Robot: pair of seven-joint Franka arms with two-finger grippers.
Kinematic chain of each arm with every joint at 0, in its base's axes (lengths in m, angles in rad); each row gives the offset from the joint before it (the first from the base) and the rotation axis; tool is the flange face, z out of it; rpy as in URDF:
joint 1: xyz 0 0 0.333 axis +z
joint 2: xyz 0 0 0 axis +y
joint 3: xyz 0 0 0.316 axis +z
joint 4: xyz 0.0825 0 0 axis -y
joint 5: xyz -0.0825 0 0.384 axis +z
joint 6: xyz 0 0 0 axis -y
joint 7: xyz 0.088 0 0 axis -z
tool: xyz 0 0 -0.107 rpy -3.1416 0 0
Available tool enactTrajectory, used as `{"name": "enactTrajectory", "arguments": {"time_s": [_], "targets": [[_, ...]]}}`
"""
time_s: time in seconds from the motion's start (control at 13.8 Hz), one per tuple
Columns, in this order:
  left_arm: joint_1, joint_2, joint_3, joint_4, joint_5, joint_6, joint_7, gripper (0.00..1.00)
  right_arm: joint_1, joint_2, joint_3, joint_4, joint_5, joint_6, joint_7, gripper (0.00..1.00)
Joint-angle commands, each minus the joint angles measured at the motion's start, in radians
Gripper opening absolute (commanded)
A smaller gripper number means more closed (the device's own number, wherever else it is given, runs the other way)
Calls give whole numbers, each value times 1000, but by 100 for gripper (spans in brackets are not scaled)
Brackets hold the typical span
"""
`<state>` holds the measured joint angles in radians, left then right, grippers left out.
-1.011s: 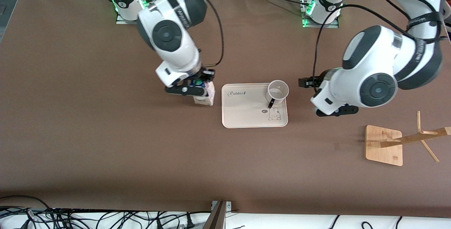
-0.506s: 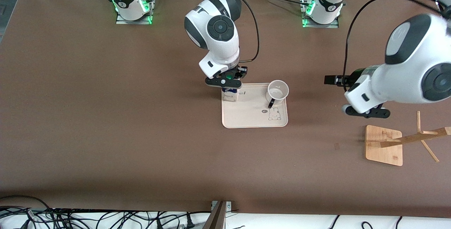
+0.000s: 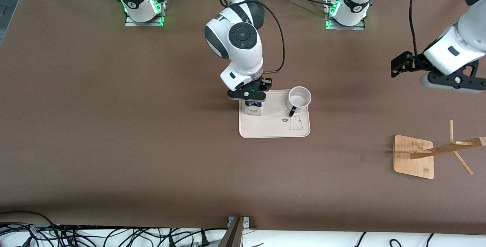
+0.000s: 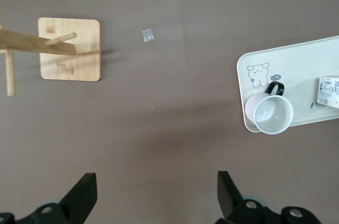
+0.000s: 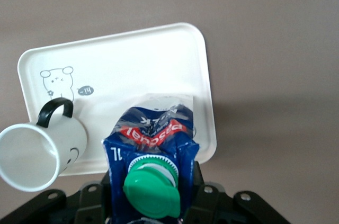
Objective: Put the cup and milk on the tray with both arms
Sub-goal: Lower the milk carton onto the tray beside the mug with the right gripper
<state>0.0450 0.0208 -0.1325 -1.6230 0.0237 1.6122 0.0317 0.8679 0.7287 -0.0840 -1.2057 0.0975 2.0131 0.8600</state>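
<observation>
The right claw [image 3: 253, 95] is grasping the milk [image 3: 253, 107] over the tray [image 3: 265, 125]. The cup [image 3: 299, 99] is standing on the tray's corner. The left claw [image 4: 153, 197] is hanging released above the tabletop [image 3: 114, 125], well apart from the tray.

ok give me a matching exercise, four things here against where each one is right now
Things:
1. cup
2. milk
3. left pincer
4. wooden rack

Places:
A. held by the right pincer over the tray
B. on the table near the left arm's end
C. standing on the tray
D. open, over bare table

Pairs: 1-C, 2-A, 3-D, 4-B
</observation>
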Motion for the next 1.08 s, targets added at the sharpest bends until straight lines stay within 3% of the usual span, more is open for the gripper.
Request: {"name": "enactTrajectory", "arguments": {"time_s": [0.0,0.65,0.72,0.87,1.01], "targets": [[-77,-48,105,-67,-19,48,22,100,6,24,-6,35,-38,4,-61,55],[-86,-35,94,-26,-30,18,-81,100,5,52,-10,35,-39,42,-99,59],[-83,-35,94,-26,-30,14,-79,100,5,52,-10,34,-39,42,-98,67],[-79,-35,94,-24,-30,-24,-78,100,3,51,-11,35,-39,42,-93,100],[-74,-35,96,-24,-31,-25,-78,100,2,43,-13,35,-38,35,-90,100]]}}
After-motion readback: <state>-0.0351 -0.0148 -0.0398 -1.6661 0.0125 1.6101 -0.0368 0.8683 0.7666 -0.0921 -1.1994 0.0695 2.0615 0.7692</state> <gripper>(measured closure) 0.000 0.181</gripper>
